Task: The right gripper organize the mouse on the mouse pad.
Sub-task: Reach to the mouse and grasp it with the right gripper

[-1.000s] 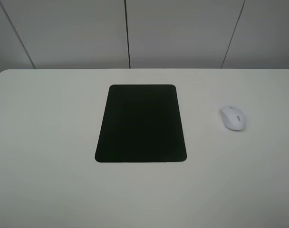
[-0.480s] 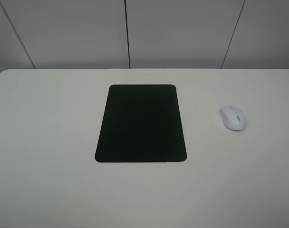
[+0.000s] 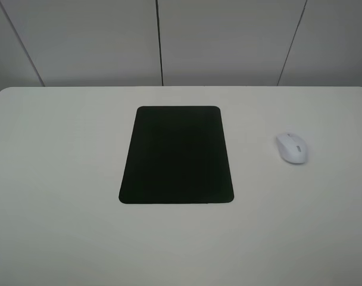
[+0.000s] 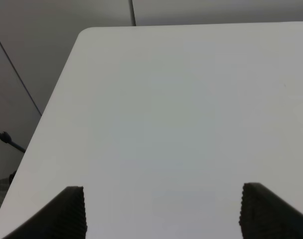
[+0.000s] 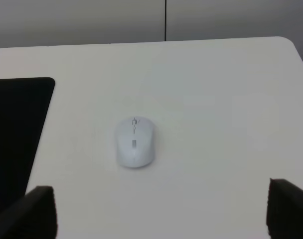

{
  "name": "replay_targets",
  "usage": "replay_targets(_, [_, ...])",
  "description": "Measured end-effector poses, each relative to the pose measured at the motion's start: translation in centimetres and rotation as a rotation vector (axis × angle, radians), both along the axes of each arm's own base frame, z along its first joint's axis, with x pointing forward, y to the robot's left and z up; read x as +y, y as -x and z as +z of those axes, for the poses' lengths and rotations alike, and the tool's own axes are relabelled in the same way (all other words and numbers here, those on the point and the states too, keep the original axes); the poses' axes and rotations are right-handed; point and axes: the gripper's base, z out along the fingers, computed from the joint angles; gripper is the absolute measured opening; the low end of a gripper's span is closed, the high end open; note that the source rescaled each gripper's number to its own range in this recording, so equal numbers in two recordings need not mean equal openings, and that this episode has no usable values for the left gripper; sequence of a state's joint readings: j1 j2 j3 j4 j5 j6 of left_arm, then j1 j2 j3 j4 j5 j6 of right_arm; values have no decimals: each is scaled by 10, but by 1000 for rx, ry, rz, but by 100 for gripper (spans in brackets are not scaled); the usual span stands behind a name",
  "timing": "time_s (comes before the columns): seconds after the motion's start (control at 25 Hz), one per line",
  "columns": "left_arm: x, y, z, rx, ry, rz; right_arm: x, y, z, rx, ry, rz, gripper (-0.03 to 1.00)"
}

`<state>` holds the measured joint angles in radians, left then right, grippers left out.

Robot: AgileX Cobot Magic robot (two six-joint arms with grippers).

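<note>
- The right end effector (image 5: 161, 209) is hovering above the worktop (image 3: 62, 179) with its two dark fingers (image 5: 39, 211) spread wide, gripping nothing.
- The mouse (image 5: 134, 142) is lying just ahead of those spread fingers and not touching them.
- The left end effector (image 4: 166, 211) is also holding its ribbed fingers (image 4: 72, 214) wide apart, with only bare worktop showing between them. It is hanging over the side of the worktop to the left of the mouse pad (image 3: 176, 155).
- Seen from the high camera, the mouse (image 3: 292, 147) is resting on bare worktop to the right of the mouse pad. It is well apart from the pad's right edge and roughly level with the pad's middle.
- The mouse is sitting upright, with its scroll-wheel end pointing away from the pad's near edge, toward the back of the worktop.
- The mouse pad is lying flat, long sides running front to back, and is carrying nothing on its black surface.
- Grey wall panels (image 3: 228, 42) are standing behind the worktop, beyond the pad's far edge.
</note>
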<state>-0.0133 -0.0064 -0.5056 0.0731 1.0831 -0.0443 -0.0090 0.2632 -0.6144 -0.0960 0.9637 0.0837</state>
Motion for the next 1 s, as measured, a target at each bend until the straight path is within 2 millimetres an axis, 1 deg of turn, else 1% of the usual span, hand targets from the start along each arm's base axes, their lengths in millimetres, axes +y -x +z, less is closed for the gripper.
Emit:
replay_targets(0.04, [0,0,0,0,0,0,0,0,0,0,0,0,100])
replay_targets(0.08, [0,0,0,0,0,0,0,-22,7,36,4,3,100])
replay_targets(0.16, [0,0,0,0,0,0,0,-45,10,63,5,9,100])
replay_targets(0.28, [0,0,0,0,0,0,0,-84,8,146,5,16,100])
replay_targets(0.4, [0,0,0,0,0,0,5,-123,-2,254,34,70,100])
replay_targets(0.56, [0,0,0,0,0,0,19,-169,-15,342,60,150,100])
replay_targets(0.68, [0,0,0,0,0,0,25,-203,-30,428,62,164,100])
replay_targets(0.8, [0,0,0,0,0,0,28,-232,-46,510,65,165,100])
replay_targets(0.92, [0,0,0,0,0,0,30,-257,-59,586,66,163,100])
replay_targets(1.0, [0,0,0,0,0,0,31,-270,-68,621,67,163,100])
